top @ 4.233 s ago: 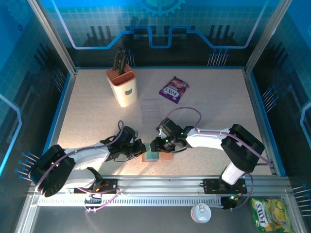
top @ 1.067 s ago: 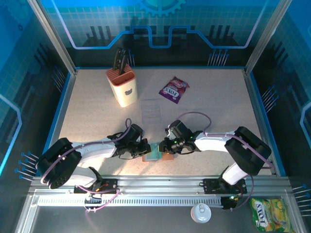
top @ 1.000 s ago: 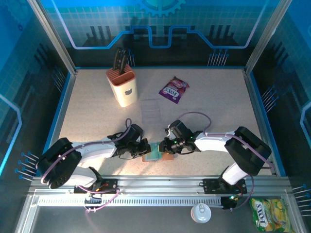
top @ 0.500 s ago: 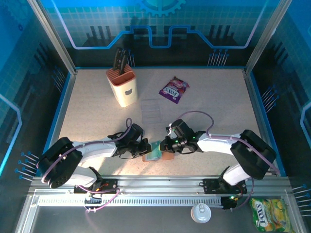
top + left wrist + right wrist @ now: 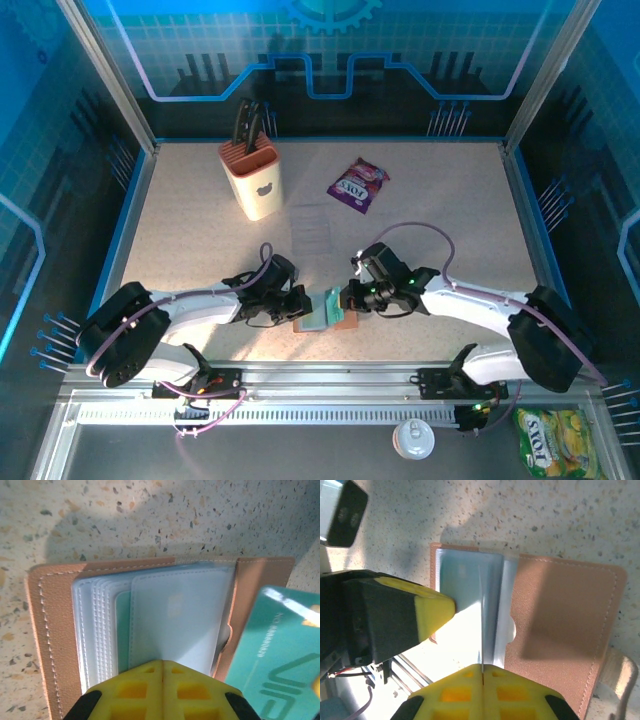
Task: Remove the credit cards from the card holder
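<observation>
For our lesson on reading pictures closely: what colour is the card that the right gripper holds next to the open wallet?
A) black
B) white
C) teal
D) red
C: in the left wrist view, the card pinched in the right gripper is plainly teal, and it overlaps the right flap of the brown wallet.

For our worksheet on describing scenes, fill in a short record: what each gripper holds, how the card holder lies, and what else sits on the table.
left gripper: shut and empty, pressing down on a clear sleeve of the card holder
right gripper: shut on a teal card
card holder: open on the table, sleeves up
also on table: knife block, purple snack packet
</observation>
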Robot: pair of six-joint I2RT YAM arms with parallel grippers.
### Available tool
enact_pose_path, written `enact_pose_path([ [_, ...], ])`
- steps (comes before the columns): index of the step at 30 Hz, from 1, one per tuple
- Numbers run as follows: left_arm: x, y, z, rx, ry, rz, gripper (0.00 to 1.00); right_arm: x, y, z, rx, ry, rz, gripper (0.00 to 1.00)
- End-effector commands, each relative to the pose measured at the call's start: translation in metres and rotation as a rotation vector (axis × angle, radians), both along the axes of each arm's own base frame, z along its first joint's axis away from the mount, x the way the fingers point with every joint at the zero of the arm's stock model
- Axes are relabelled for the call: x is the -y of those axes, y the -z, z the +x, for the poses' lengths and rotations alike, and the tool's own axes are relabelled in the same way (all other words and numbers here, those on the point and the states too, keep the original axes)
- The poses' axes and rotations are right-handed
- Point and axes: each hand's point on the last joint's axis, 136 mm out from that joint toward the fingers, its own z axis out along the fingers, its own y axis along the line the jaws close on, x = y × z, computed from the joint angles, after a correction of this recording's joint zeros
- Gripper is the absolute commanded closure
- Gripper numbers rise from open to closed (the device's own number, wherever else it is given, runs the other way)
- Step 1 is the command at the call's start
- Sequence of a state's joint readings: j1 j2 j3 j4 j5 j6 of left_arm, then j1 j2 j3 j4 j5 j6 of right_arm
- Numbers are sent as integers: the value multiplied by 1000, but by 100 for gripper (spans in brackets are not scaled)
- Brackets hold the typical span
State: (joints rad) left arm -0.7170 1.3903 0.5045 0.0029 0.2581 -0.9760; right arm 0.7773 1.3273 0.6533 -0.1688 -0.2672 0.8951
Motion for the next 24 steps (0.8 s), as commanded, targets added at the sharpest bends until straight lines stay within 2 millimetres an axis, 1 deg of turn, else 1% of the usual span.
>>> enact_pose_path([
  [1, -2, -8, -1, 25, 26, 21, 92, 5, -23, 13, 102, -45, -38, 94],
  [5, -10, -12, -2, 48, 7, 34, 90, 6, -37, 20, 219, -173, -117, 96],
  [8, -15, -14, -4, 55, -3, 41, 89, 11, -42, 24, 308, -282, -186, 98],
  [9, -17, -14, -4, 59, -8, 43, 89, 14, -39, 24, 323, -311, -212, 98],
  [10, -19, -15, -4, 66, -13, 41, 89, 12, -48, 29, 371, -353, -231, 99],
  [12, -24, -17, -5, 79, -30, 43, 89, 11, -51, 31, 417, -448, -262, 100],
  [16, -34, -21, -8, 96, -52, 52, 88, 3, -60, 35, 522, -648, -285, 100],
  [19, -42, -23, -10, 108, -74, 53, 88, -8, -65, 37, 575, -803, -286, 100],
  [24, -52, -26, -10, 122, -101, 46, 85, -19, -65, 52, 615, -988, -341, 100],
])
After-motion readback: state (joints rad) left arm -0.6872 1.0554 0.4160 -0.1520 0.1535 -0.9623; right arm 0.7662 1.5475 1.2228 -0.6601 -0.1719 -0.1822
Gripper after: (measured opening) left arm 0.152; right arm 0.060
